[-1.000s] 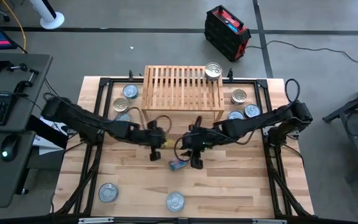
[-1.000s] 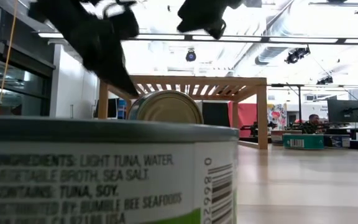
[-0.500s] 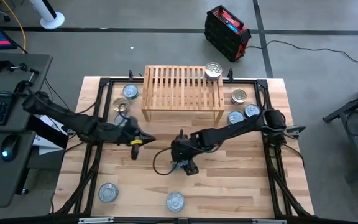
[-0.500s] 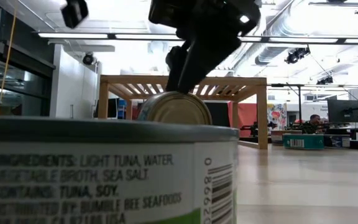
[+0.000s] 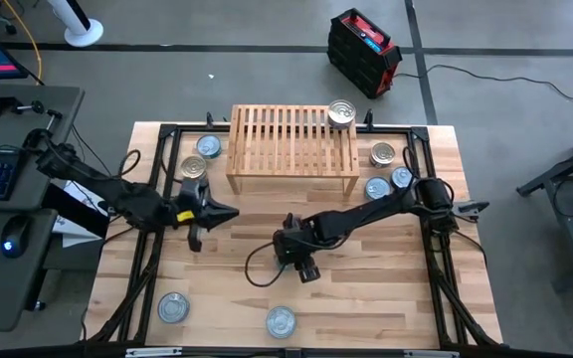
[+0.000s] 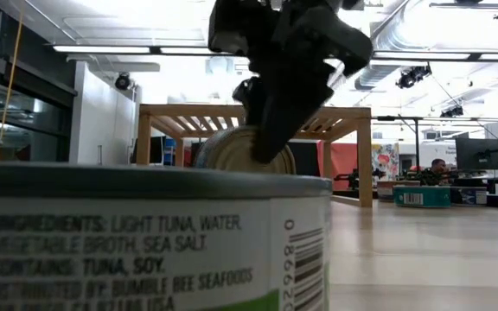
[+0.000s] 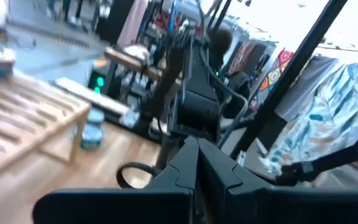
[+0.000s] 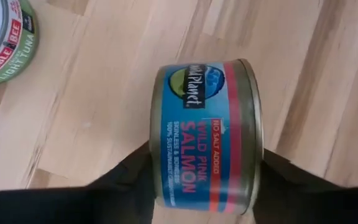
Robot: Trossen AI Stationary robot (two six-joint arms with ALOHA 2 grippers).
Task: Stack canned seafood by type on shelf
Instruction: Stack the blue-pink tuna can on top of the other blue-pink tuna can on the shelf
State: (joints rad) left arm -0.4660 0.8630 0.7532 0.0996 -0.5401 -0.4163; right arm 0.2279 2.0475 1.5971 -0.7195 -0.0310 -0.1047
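At the centre of the high view, a salmon can (image 8: pixel 207 134) on its side is gripped by the right claw (image 5: pixel 299 261) on the table (image 5: pixel 386 298); the left claw (image 5: pixel 199 212), at left, is closed.

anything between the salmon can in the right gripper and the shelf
Nothing visible blocks it. The right gripper holds the salmon can on its side over bare tabletop, and the planks between it and the shelf are open. One can sits on the shelf's back right corner; the left gripper is off to the side.
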